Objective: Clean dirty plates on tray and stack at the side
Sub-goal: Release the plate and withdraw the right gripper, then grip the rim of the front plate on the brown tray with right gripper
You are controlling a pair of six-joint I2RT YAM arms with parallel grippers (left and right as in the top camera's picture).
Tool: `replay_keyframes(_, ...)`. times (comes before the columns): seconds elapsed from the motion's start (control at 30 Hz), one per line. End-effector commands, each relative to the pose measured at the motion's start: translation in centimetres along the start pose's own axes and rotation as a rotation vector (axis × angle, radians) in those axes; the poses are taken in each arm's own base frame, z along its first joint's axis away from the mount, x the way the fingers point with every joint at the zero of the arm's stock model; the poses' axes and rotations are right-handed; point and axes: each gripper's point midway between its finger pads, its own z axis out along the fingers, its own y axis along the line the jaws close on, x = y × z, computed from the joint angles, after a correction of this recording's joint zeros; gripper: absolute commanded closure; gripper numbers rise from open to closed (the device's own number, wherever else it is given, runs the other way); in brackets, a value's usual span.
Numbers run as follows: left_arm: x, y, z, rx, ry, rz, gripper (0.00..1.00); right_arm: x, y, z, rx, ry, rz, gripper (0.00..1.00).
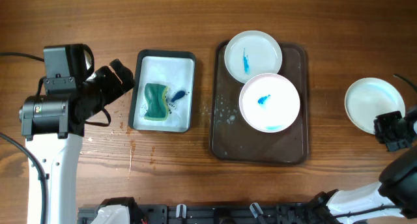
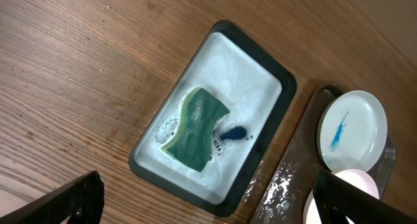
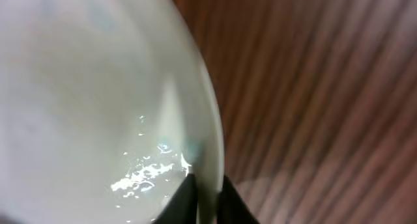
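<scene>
The clean plate [image 1: 369, 104] lies on the table [image 1: 326, 28], right of the tray [image 1: 225, 142]. The right claw [image 3: 205, 191] pinches its rim tight. I think it should let go slowly, so the plate rests flat. Two smeared plates [image 1: 270, 101] wait on the tray, touching. Far left, the left claw [image 1: 118, 87] is spread wide near the sponge [image 1: 156, 101].

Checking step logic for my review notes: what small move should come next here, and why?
Probably lower the open left gripper onto the sponge and grip it: two plates on the tray carry blue smears, and the right gripper is shut on the rim of the clean-looking plate at the side.
</scene>
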Motion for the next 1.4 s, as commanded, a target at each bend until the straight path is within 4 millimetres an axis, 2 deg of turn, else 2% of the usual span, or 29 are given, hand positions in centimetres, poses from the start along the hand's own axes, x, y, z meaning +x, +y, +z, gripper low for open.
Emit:
replay_keyframes(0.0,-0.5,-0.2,-0.7,0.015,-0.023,-0.003,0.0,2.5,3.1,0.1,-0.12,0.091,-0.13,0.96)
replay_keyframes(0.13,-0.5,-0.2,-0.7,0.015,-0.023,-0.003,0.0,5.3,4.5,0.4,-0.026,0.101,-0.282,0.96)
replay_keyframes(0.23,-0.5,-0.2,-0.7,0.015,-0.023,-0.003,0.0,5.4,4.7,0.6,0.089,0.022,-0.297,0.96)
replay_keyframes(0.3,-0.5,-0.2,-0.7,0.015,-0.023,-0.003,0.0,5.3,5.3,0.4,0.089,-0.001,-0.32,0.68)
replay_keyframes(0.33,-0.5,-0.2,-0.7,0.015,-0.023,-0.003,0.0,5.6,5.8,0.2,0.063,0.015,-0.339,0.62)
replay_keyframes(0.4,-0.4,-0.4,-0.7,0.024,-0.018,-0.003,0.0,7.0,8.4,-1.1,-0.085,0.066,-0.413,0.56)
replay_keyframes(0.47,0.0,-1.1,-0.7,0.065,0.01,-0.002,0.0,9.0,10.7,-3.5,-0.233,0.119,-0.502,0.48)
replay_keyframes(0.53,0.8,-1.7,-0.8,0.105,0.051,-0.004,0.0,11.5,11.6,-6.4,-0.303,0.132,-0.63,0.47)
replay_keyframes(0.63,0.8,-2.1,-0.8,0.124,0.052,-0.002,0.0,14.9,12.3,-9.3,-0.339,0.115,-0.836,0.48)
replay_keyframes(0.7,1.0,-2.1,-0.6,0.121,0.063,0.001,0.0,16.7,12.9,-9.6,-0.333,0.107,-0.939,0.48)
replay_keyframes(0.77,1.2,-2.1,-0.5,0.117,0.073,0.002,0.0,17.9,13.5,-8.7,-0.309,0.085,-1.008,0.48)
replay_keyframes(0.83,1.3,-2.0,-0.4,0.114,0.082,0.0,0.0,18.9,13.8,-6.9,-0.278,0.067,-1.059,0.48)
replay_keyframes(0.9,1.6,-1.9,-0.4,0.108,0.092,-0.002,0.0,18.7,13.5,-4.4,-0.209,0.029,-1.077,0.47)
replay_keyframes(1.0,1.8,-1.8,-0.4,0.104,0.099,-0.003,0.0,18.9,13.5,-2.3,-0.195,0.045,-1.085,0.48)
replay_keyframes(1.13,1.7,-1.8,-0.4,0.104,0.098,-0.003,0.0,20.6,13.8,-1.0,-0.238,0.13,-1.092,0.67)
replay_keyframes(1.27,1.7,-1.8,-0.4,0.104,0.098,-0.003,0.0,21.1,12.9,0.1,-0.2,0.177,-1.09,0.96)
replay_keyframes(1.37,1.8,-1.8,-0.4,0.104,0.098,-0.003,0.0,21.3,12.4,-1.0,-0.191,0.187,-1.089,0.96)
